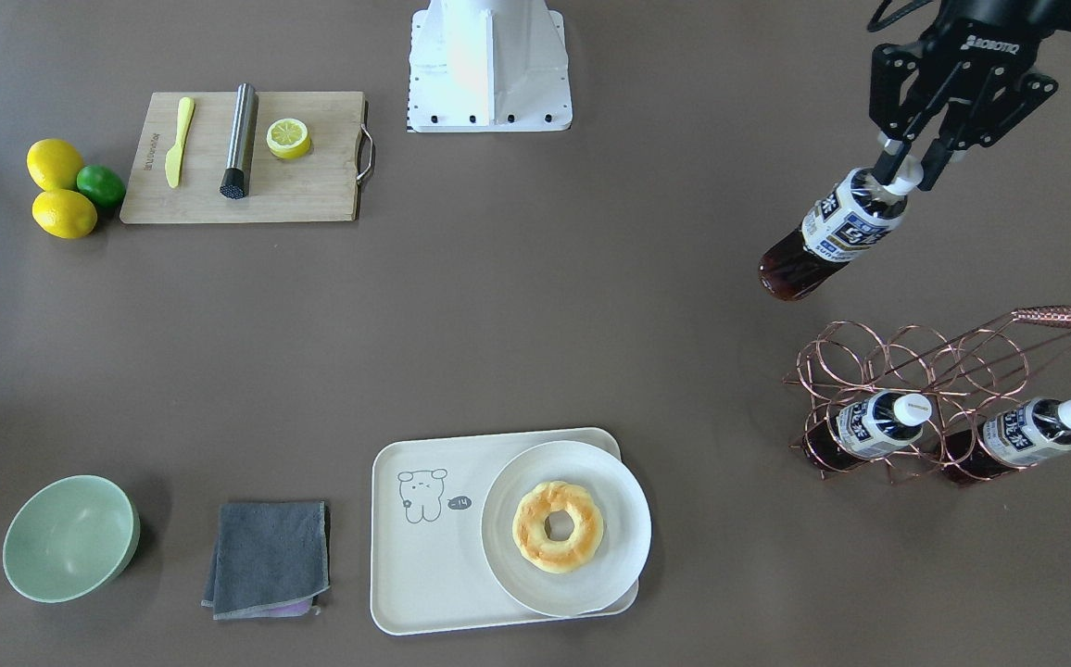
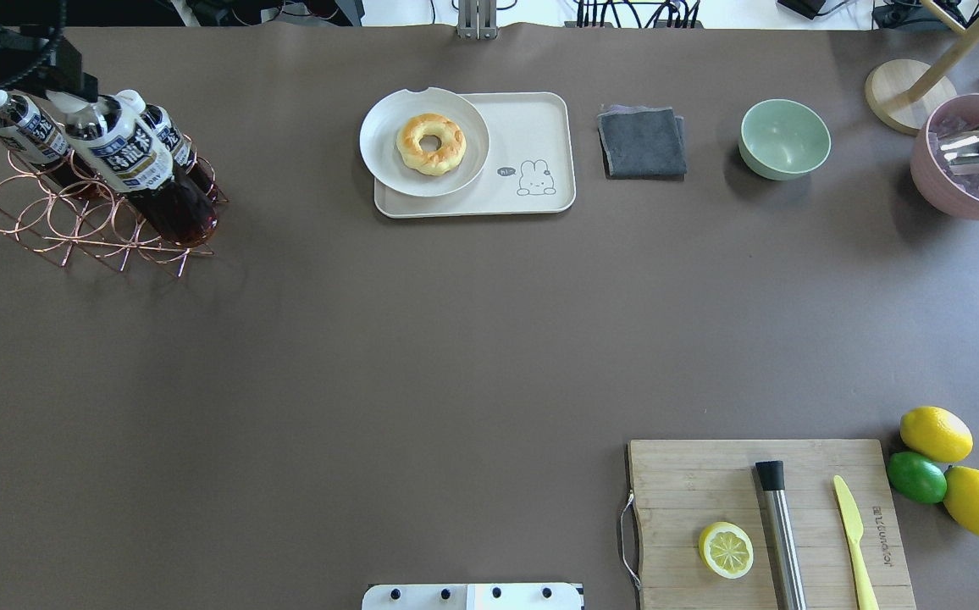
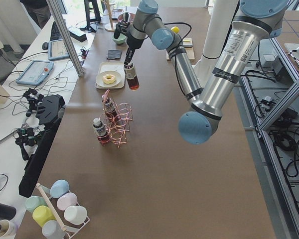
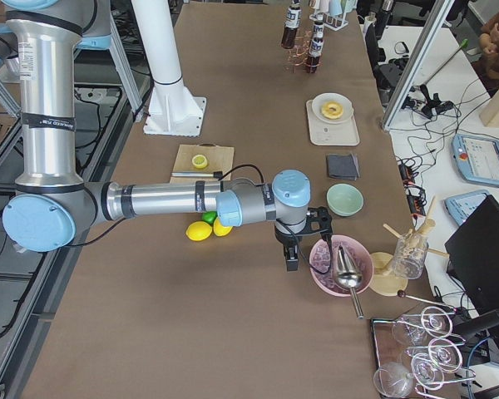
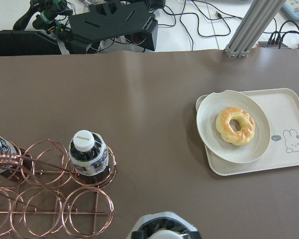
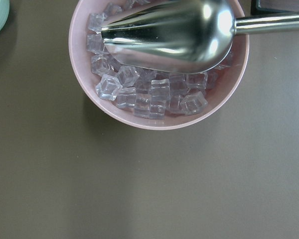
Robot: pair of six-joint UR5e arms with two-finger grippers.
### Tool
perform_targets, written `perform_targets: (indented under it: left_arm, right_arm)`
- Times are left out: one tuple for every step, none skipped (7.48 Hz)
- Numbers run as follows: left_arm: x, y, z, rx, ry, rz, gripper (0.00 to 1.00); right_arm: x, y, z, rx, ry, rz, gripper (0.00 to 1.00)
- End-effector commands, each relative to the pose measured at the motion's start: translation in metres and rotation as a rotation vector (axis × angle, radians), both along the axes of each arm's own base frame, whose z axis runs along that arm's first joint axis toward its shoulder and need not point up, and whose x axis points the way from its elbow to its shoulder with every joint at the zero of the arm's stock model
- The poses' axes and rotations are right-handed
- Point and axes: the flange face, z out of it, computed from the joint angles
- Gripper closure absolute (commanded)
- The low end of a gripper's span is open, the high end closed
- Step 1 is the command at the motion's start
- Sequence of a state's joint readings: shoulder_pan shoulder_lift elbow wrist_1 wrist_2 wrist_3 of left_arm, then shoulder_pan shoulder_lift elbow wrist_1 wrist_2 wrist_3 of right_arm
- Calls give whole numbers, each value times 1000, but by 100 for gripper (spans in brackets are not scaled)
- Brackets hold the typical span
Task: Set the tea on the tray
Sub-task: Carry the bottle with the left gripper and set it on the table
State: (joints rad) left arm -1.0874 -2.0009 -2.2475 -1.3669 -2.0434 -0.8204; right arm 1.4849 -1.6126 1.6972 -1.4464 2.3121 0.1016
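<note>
My left gripper (image 1: 906,171) is shut on the white cap of a tea bottle (image 1: 834,233) and holds it tilted in the air, above and beside the copper wire rack (image 1: 878,357). The held bottle also shows in the overhead view (image 2: 135,165). Two more tea bottles (image 1: 880,422) (image 1: 1036,432) stand in the rack. The cream-white tray (image 1: 424,556) with a line-drawn animal lies across the table from the robot, in the middle, well apart from the bottle. My right gripper (image 4: 289,253) hangs over a pink ice bowl (image 6: 159,74); I cannot tell whether it is open or shut.
A round white plate (image 1: 623,533) with a doughnut (image 1: 557,526) covers one half of the tray. A grey cloth (image 1: 269,558) and a green bowl (image 1: 70,537) lie beside the tray. A cutting board (image 1: 313,185) with a knife, a metal rod and a lemon half, and whole citrus (image 1: 63,190), lie near the robot.
</note>
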Motion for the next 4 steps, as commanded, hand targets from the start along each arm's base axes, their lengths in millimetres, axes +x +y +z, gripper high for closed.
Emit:
perform_targets:
  left_arm:
    - [93, -2, -54, -49, -36, -35, 100]
    - [126, 2, -71, -70, -20, -61, 100]
    - [172, 15, -90, -87, -10, -86, 100]
    - [210, 33, -113, -100, -13, -100, 100]
  right_arm:
    - [0, -2, -2, 6, 9, 3, 0]
    - [2, -5, -2, 9, 25, 6, 0]
    - [2, -5, -3, 12, 29, 7, 0]
    - [2, -7, -5, 15, 29, 7, 0]
